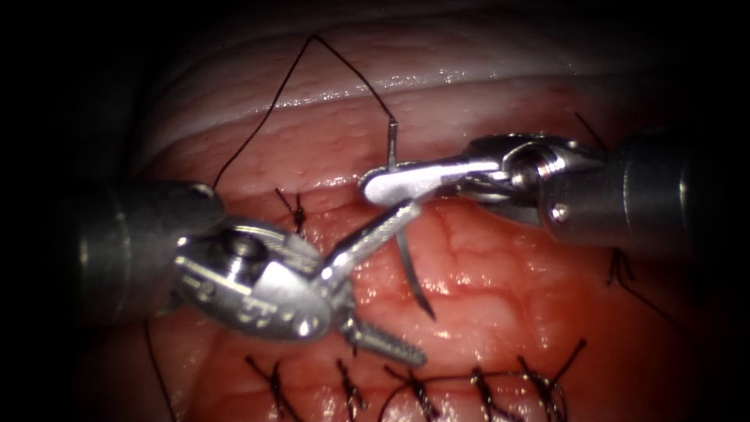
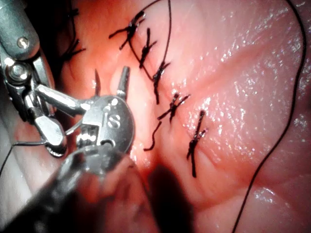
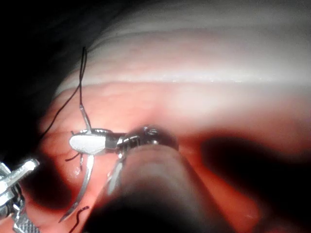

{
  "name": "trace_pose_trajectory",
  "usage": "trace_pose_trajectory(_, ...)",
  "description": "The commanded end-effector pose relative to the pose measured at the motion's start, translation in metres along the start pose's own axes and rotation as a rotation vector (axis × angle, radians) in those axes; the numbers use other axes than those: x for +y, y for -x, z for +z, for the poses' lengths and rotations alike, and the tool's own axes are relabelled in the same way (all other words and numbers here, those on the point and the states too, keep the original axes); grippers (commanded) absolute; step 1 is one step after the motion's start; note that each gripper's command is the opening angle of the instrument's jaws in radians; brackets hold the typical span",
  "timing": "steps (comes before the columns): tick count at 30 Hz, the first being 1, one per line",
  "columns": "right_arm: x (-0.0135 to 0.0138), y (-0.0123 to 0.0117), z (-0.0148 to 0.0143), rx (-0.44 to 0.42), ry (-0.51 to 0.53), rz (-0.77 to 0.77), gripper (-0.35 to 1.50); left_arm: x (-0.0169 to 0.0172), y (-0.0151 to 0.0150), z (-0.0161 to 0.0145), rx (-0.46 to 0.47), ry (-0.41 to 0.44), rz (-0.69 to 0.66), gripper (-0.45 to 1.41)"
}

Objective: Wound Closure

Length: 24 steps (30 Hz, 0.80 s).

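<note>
My right tool (image 1: 375,187) comes in from the right with its jaws shut on the curved needle (image 1: 408,258), gripping it near the thread end. The needle hangs free above the tissue (image 1: 500,289), point down and not in it. The right wrist view shows the same grip, jaws (image 3: 80,143) across the needle (image 3: 87,177). My left tool (image 1: 416,284) is open and holds nothing. Its upper jaw lies clear of the needle's shaft just below the right tool's grip, and its lower jaw points toward the stitch row. Black thread (image 1: 312,39) rises from the needle's tail, arcs over and falls to the left.
A row of several black stitches (image 1: 414,391) runs along the near tissue, also in the left wrist view as stitches (image 2: 158,77). Single knots sit at the left (image 1: 295,209) and the right (image 1: 621,270). Red fluid wets the surface. A pale fat ridge (image 1: 437,78) lies behind.
</note>
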Motion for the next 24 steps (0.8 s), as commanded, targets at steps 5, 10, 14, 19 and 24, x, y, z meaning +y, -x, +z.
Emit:
trace_pose_trajectory(5, 0.0023, -0.0020, -0.0001, 0.076, 0.065, -0.327, -0.35, 0.0015, 0.0006, -0.0019, -0.067, -0.013, -0.075, 0.78)
trace_pose_trajectory(10, 0.0036, -0.0041, -0.0003, 0.080, 0.103, -0.501, -0.35, 0.0012, 0.0019, -0.0036, -0.159, -0.073, -0.141, 0.37)
trace_pose_trajectory(14, 0.0046, -0.0048, -0.0001, 0.087, 0.100, -0.598, -0.35, 0.0011, 0.0035, -0.0041, -0.234, -0.125, -0.198, 0.00)
trace_pose_trajectory(19, 0.0055, -0.0054, 0.0003, 0.080, 0.053, -0.720, -0.35, 0.0016, 0.0068, -0.0037, -0.350, -0.185, -0.257, -0.43)
trace_pose_trajectory(24, 0.0059, -0.0058, 0.0009, 0.080, 0.019, -0.832, -0.35, 0.0024, 0.0095, -0.0032, -0.428, -0.179, -0.306, -0.43)
